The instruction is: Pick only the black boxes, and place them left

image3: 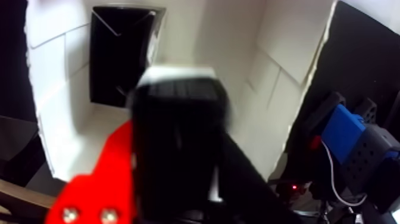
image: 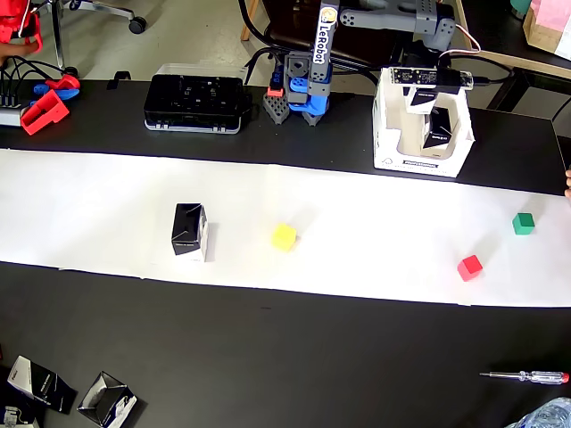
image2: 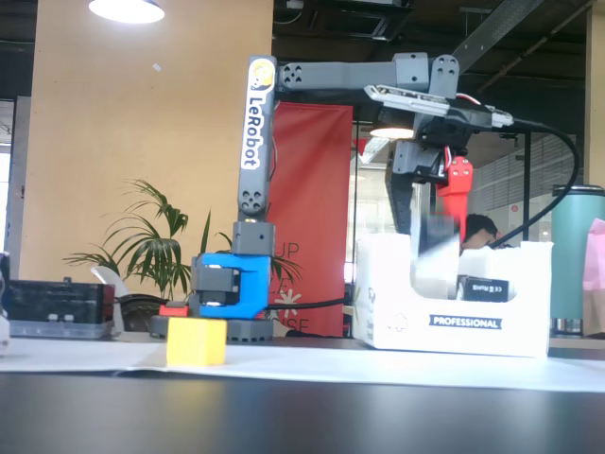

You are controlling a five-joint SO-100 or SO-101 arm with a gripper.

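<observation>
Overhead view, left to right: one black box (image: 189,230) is standing on the white paper strip (image: 375,192), far to the gripper's left; a yellow cube (image: 284,236) is sitting nearer. The gripper (image: 436,125) is hanging over the white bin (image: 389,134), its jaws releasing a second black box (image3: 176,149) above another carton (image3: 122,53) lying inside. Red cube (image: 469,267) and green cube (image: 524,223) are lying to its right.

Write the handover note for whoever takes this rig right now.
Pincer: letting go of a black box, over the white carton at the table's right end in the overhead view.
A second black box is inside that carton.
Another black box stands on the white strip at left; two more lie at the table's bottom-left corner.
Left: let the released box drop into the carton, then fetch the remaining one.
</observation>
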